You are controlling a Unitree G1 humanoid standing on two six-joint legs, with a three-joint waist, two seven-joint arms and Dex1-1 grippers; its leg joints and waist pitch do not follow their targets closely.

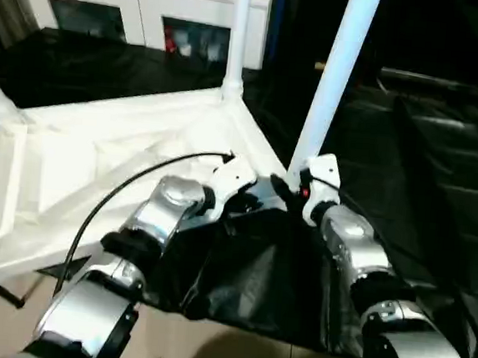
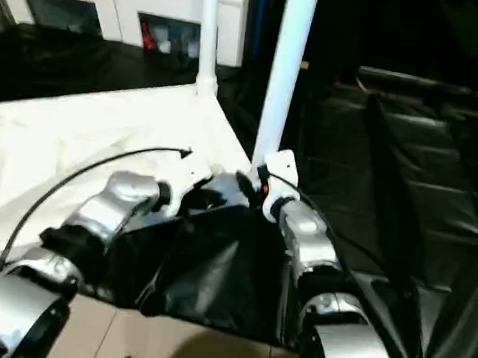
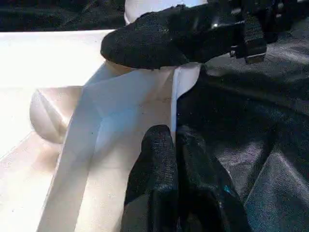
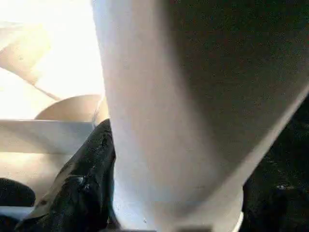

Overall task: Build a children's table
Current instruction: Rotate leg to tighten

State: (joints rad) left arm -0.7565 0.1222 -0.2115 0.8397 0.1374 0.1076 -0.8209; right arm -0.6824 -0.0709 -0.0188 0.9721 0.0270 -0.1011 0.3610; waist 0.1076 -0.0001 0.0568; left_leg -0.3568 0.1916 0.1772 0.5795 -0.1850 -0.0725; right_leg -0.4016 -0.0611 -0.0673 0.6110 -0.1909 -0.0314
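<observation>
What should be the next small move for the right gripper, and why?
Probably press the leg straight down into the tabletop's near corner socket. The right gripper holds it low, it leans slightly, and the left gripper is shut on the rim beside it.

White cabinet [image 1: 145, 12] with 2 glass doors at back — black sheeting [image 1: 441, 163] — beige floor [image 1: 232, 354].

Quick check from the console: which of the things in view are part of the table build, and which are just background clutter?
Part of the job:
- white table top, lying upside down
- leg at the near corner, right claw around it
- far leg, upright in its corner socket
- left claw, shut at the top's rim

Just lying about:
- white cabinet behind
- black sheet under the work
</observation>
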